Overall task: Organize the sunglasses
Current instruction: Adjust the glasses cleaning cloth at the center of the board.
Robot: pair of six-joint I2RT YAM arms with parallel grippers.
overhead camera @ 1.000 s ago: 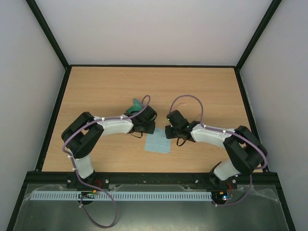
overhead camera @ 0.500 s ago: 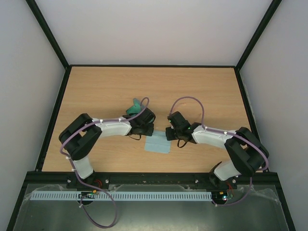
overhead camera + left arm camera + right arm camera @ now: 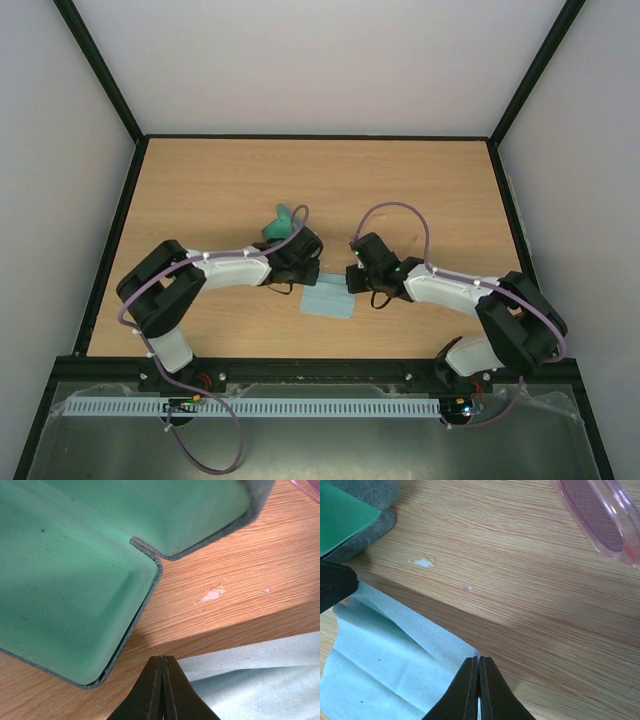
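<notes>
The pink translucent sunglasses (image 3: 602,520) lie on the wood at the upper right of the right wrist view; a sliver of them shows in the left wrist view (image 3: 311,487). They show faintly in the top view. The grey-blue case (image 3: 75,595) lies open with its green lining up, just beyond my left gripper (image 3: 164,658). That gripper is shut at the far left corner of the pale blue cloth (image 3: 260,680). My right gripper (image 3: 479,658) is shut at the cloth's (image 3: 385,660) far right corner. In the top view both grippers (image 3: 303,268) (image 3: 355,278) sit at the cloth's (image 3: 327,300) far edge.
The wooden table (image 3: 200,190) has black rails along its sides. A small chipped white mark (image 3: 424,562) sits in the wood between the case and the cloth. My left gripper's black finger (image 3: 332,582) shows at the left edge of the right wrist view.
Both arms have stretched lower and flatter over the table, with the grippers settling at the cloth's far edge. The cloth and case have stayed in place.
</notes>
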